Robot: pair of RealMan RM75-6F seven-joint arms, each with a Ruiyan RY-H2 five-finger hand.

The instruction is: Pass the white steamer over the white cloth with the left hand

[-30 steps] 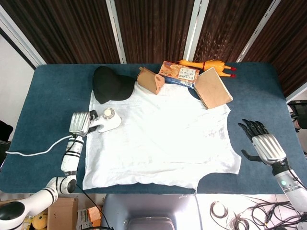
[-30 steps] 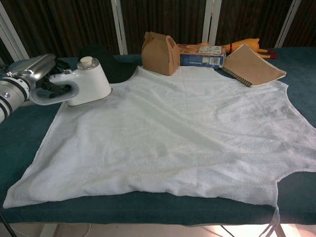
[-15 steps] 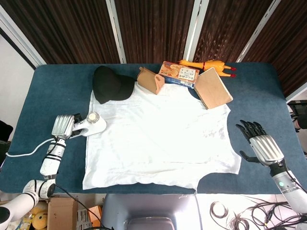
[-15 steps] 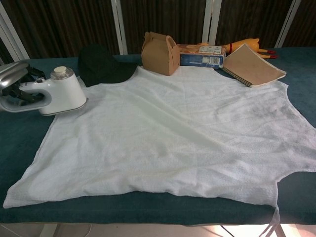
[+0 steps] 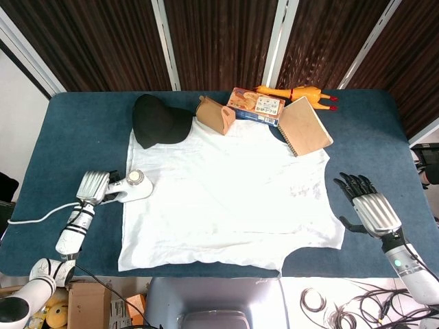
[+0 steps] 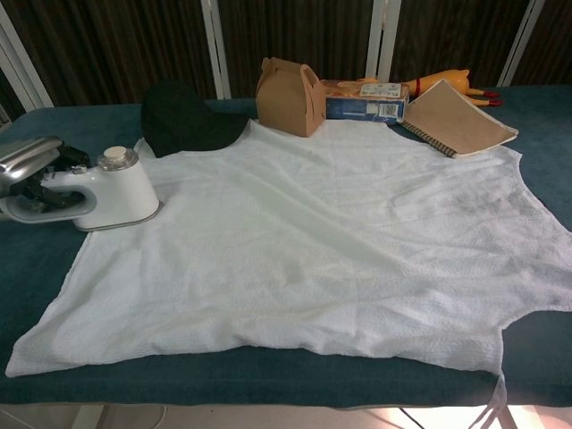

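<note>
Currently the left robot hand [image 6: 31, 170] grips the handle of the white steamer [image 6: 114, 189], with its fingers wrapped through the handle loop as the chest view shows. The steamer body extends from that hand toward the middle of the counter [image 5: 82, 130] and stands upright with its base down on the near-left edge of the white cloth [image 5: 226, 199]. In the head view the same steamer [image 5: 136, 186] sits just beyond the left robot hand [image 5: 91, 186], at the cloth border closest to it; whether the base rests fully on the fabric or partly on the bare counter cannot be confirmed from either view.

Progress assessment: the grasp step appears complete, and the tool is in contact with the cloth at one margin only. The broad central area and the side of the cloth farthest from the left robot hand show wrinkles, which suggests that a full pass over the fabric is still required.

A white cable [image 5: 38, 218] trails from behind the left robot hand across the counter and may drag during a pass.

The right robot hand [image 5: 369, 205] is empty, with fingers spread, and hovers above the counter beside the cloth edge farthest from the steamer, apart from the fabric.
</note>
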